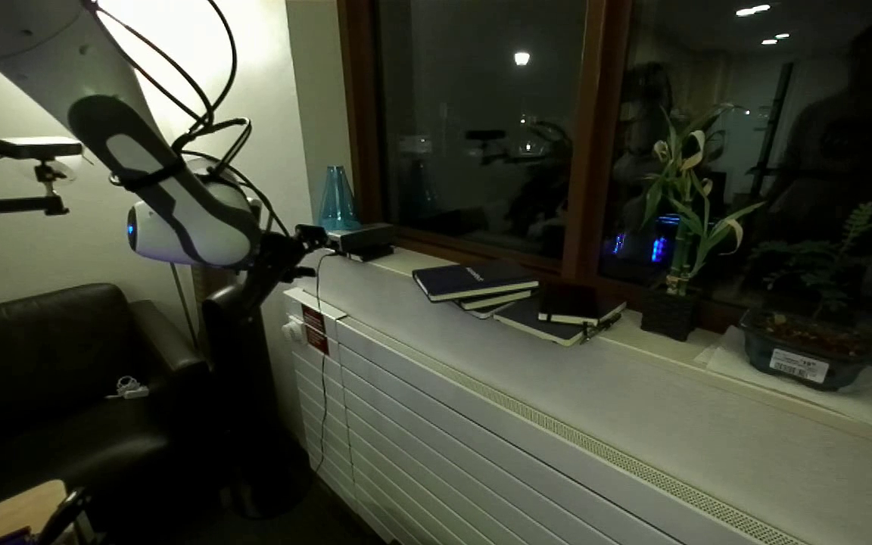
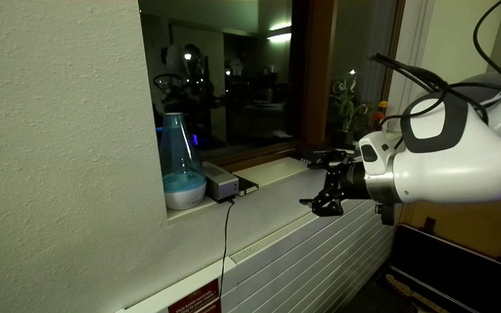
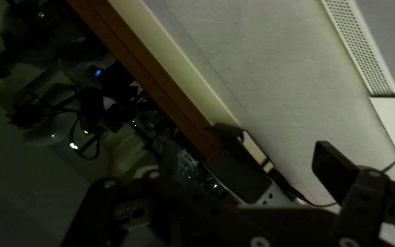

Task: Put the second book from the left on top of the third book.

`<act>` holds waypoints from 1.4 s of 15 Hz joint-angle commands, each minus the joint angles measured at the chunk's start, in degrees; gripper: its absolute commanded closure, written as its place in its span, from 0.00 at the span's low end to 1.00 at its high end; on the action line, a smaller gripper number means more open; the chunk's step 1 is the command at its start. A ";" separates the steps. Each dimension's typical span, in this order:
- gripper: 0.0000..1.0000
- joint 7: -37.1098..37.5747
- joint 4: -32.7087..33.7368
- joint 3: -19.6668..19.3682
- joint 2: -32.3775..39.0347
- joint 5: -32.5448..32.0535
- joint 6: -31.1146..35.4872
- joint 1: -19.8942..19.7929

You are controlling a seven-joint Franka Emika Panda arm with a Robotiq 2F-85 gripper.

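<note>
Task's books [image 1: 521, 315]: overlapping spread on the windowsill [image 1: 587, 393], close to the window. Covers separate best in an exterior view: flat greyish-dark book [image 1: 538, 324] at the front, smaller all-dark book [image 1: 566, 303] resting on it; to picture left, dark lettered book [image 1: 459, 281] uppermost, dark-covered book [image 1: 490, 301] beneath, pale sliver [image 1: 474, 311] jutting out lowest. Which lower cover is second and which third, cannot tell. Pincer [image 2: 309, 183] side-on in an exterior view: fingers [image 2: 328, 209] spread wide apart, windowsill showing through the gap, upper finger partly masking the spread, there just a low dark stack behind. Wrist view agrees on the gap, fingers dark and blurred; it adds a dark band across the page edges of a notebook [image 3: 230, 135], just beside a grey box [image 3: 238, 175]. Blue tapered vessel [image 2: 183, 161] by the box in both exterior views. Past the books in an exterior view: leafy plant [image 1: 680, 261] in a dark square pot [image 1: 667, 318], then labelled planter [image 1: 852, 372]; black sofa [image 1: 27, 348] well apart. In an exterior view, guitar neck [image 2: 407, 291] low in the corner, part-legible red placard [image 2: 196, 300].
</note>
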 commanded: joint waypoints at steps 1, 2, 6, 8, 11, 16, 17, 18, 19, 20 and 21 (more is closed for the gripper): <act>0.00 2.15 -2.56 3.28 -2.14 8.93 -1.06 4.06; 0.00 2.26 -2.88 4.33 -2.58 11.51 -1.30 5.38; 0.00 2.29 -4.90 9.08 -4.07 24.51 -4.10 11.73; 0.00 1.61 -5.36 11.00 -4.23 31.46 -6.87 14.66; 0.00 1.02 -5.32 12.48 -4.15 40.59 -13.44 17.85; 0.00 1.79 -5.69 12.34 -6.13 49.69 -22.89 19.32; 0.00 1.99 -5.70 12.27 -6.44 50.98 -24.31 19.32; 0.00 2.13 -5.75 12.19 -6.80 52.17 -25.64 19.30; 0.00 2.07 -5.78 12.08 -7.13 53.33 -27.04 19.26; 0.00 2.19 -5.85 11.95 -7.50 54.38 -28.26 19.21; 0.00 2.18 -6.03 11.80 -8.12 55.53 -29.49 19.10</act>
